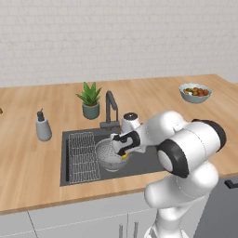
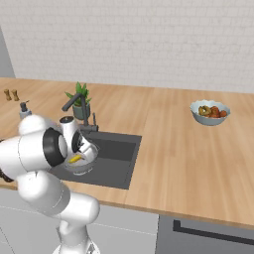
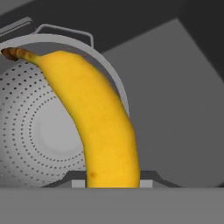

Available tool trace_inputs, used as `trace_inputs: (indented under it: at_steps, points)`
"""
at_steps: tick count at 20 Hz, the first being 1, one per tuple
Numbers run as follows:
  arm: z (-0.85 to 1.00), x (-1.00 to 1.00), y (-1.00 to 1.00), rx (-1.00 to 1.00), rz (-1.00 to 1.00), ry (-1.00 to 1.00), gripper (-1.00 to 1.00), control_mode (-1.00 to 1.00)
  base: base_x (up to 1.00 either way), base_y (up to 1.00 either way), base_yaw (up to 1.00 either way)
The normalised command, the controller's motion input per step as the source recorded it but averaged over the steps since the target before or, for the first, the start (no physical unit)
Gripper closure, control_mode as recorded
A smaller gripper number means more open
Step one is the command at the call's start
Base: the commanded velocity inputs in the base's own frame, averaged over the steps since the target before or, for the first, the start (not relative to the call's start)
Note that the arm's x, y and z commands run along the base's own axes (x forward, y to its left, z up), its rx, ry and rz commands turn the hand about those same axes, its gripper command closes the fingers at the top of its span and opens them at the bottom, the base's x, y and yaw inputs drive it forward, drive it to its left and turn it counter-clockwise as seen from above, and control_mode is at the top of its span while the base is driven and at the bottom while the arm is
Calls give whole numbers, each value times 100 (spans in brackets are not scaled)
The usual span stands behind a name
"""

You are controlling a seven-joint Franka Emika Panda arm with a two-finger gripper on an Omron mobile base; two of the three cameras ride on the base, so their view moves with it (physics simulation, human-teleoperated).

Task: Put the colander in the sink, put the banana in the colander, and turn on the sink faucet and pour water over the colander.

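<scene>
The silver colander (image 1: 106, 157) sits in the dark sink (image 1: 144, 163), beside the wire rack. My gripper (image 1: 122, 150) hangs just over the colander's right rim and is shut on the banana (image 1: 124, 156), of which a yellow end peeks out below the hand. In the hand view the banana (image 3: 103, 122) rises from between the fingertips (image 3: 77, 181) and curves up across the perforated colander (image 3: 43, 131), its dark tip at the far rim. From the right base view the banana (image 2: 75, 159) hovers above the colander (image 2: 83, 165). The sink faucet (image 1: 110, 108) stands behind the basin.
A wire grid rack (image 1: 83, 156) fills the sink's left part. A soap dispenser (image 1: 43, 126) and a potted plant (image 1: 90, 100) stand on the wooden counter, the dispenser left of the sink and the plant behind it. A fruit bowl (image 1: 195, 92) sits far right. Small shakers (image 2: 11, 94) stand at the back left.
</scene>
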Motion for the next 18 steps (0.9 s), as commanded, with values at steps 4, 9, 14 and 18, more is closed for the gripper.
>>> trace_inputs:
  at_steps: [4,9,14,18]
  points:
    - [-17,24,1,3,4,1,100,-100,0,0,0]
    - [-25,21,6,1,1,0,100,-100,0,0,0]
    - [-25,19,5,0,0,0,100,-100,0,0,0]
    - [-17,11,2,0,0,0,100,-100,0,0,0]
